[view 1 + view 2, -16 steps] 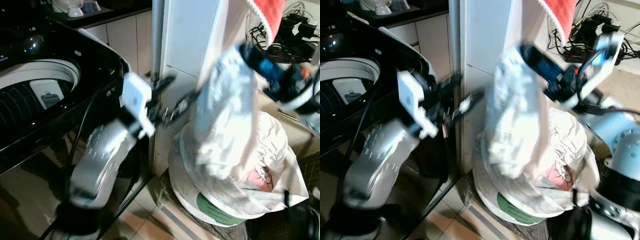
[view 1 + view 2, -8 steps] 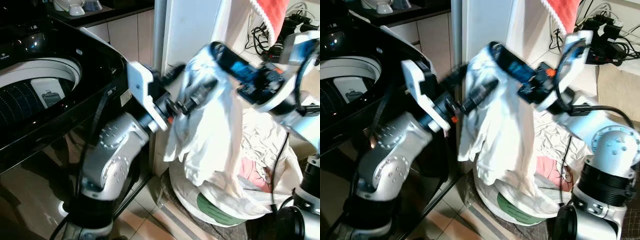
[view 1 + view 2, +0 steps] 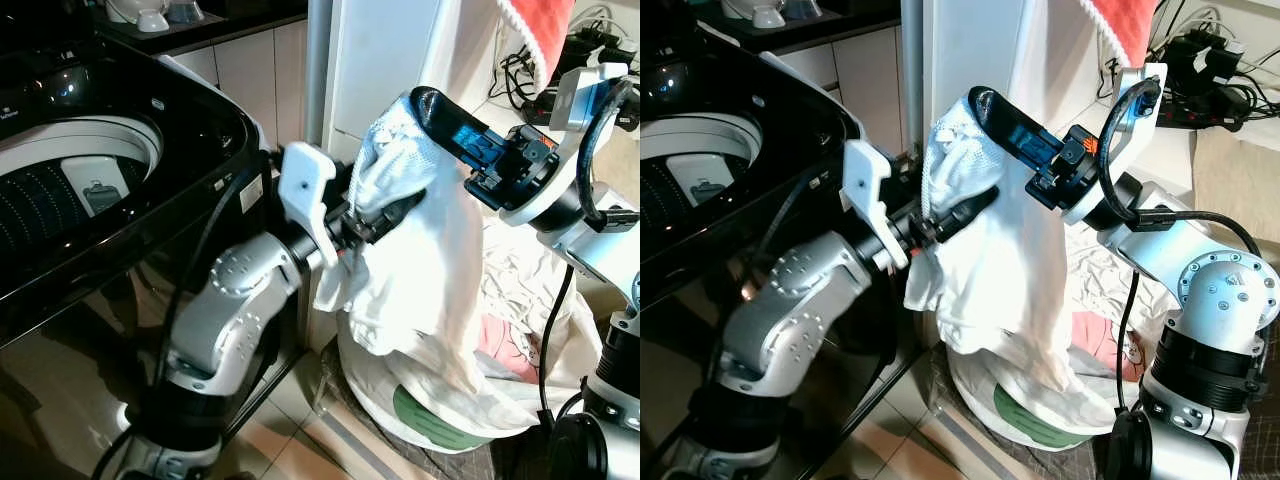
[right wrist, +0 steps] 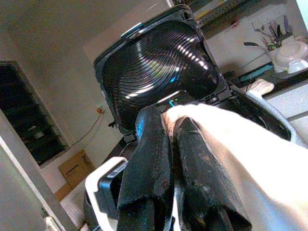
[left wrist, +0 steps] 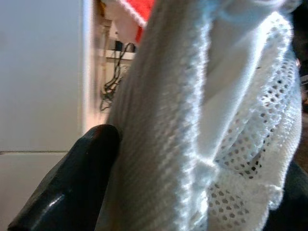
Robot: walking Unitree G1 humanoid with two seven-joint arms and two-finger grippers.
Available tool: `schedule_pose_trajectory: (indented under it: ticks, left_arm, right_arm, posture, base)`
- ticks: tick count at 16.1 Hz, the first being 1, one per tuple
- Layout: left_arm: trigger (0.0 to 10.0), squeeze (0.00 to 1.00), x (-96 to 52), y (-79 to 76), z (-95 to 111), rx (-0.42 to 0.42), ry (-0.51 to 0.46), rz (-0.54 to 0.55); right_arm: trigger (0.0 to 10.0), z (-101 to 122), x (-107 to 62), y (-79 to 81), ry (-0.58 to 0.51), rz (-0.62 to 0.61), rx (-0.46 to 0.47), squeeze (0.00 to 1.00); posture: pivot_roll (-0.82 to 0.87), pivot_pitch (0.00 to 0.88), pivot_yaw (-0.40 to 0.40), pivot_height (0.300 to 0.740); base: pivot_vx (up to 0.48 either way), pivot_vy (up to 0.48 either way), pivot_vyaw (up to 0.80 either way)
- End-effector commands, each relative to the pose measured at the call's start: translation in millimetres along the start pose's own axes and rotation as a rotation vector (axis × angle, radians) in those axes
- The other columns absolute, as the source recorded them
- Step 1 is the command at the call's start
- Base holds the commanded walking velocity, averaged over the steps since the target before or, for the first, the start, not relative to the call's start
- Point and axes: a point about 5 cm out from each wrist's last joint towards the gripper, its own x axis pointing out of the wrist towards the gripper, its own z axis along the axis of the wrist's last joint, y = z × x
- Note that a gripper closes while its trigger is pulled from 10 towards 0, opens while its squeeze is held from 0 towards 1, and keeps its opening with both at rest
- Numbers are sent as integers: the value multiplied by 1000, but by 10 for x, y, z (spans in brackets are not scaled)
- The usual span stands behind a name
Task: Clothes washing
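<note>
Both grippers are on the white garment (image 3: pixel 425 270), held up at frame centre, between the washing machine (image 3: pixel 120 190) at left and the laundry bag (image 3: pixel 470 400) at lower centre-right.

Right gripper (image 3: pixel 985 105): jaws pressed together, pinching the top of the garment. The right wrist view shows white cloth squeezed between the two black fingers (image 4: pixel 149 163), with the machine's raised lid (image 4: pixel 159 72) behind them.

Left gripper (image 3: pixel 385 215): reaches in from the left at mid-height, with the mesh part of the garment draped over it. In the left wrist view one black finger (image 5: pixel 72 183) sits against the knit cloth, the other is mostly covered. Jaws spread around a bunch of fabric; can't tell if they actually clamp it.

The garment hangs down from the right gripper, its lower end reaching the open laundry bag on the floor, which has more white clothes inside.

Washing machine is black, lid up, its drum (image 3: pixel 70 195) open at upper left. A red cloth (image 3: pixel 535 30) hangs at top right, with cables (image 3: pixel 1200 60) beside it.
</note>
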Motion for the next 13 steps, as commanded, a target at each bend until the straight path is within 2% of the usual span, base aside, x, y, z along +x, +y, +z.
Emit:
schedule_pose_trajectory:
  ticks: [1, 3, 7, 13]
  left_arm:
    - [0, 0, 4, 25, -1, 11, 3, 18]
    - [0, 0, -10, 39, -10, -10, 10, 27]
    - [0, 0, -12, 38, 3, 133, 4, 1]
    - [0, 0, -27, 51, -3, 115, -6, 9]
  right_arm:
    - [0, 61, -2, 102, -20, 37, -38, 0]
    - [0, 47, -9, 107, -22, 28, -38, 0]
    - [0, 23, -24, 93, -20, 6, -42, 0]
    - [0, 10, -33, 81, -20, -19, -46, 0]
  posture:
    - [-35, 0, -36, 740]
    - [-35, 0, -31, 740]
    - [-31, 0, -29, 740]
    - [-33, 0, -24, 740]
  base:
    - [0, 0, 0]
    - [0, 0, 0]
    - [0, 0, 0]
    - [0, 0, 0]
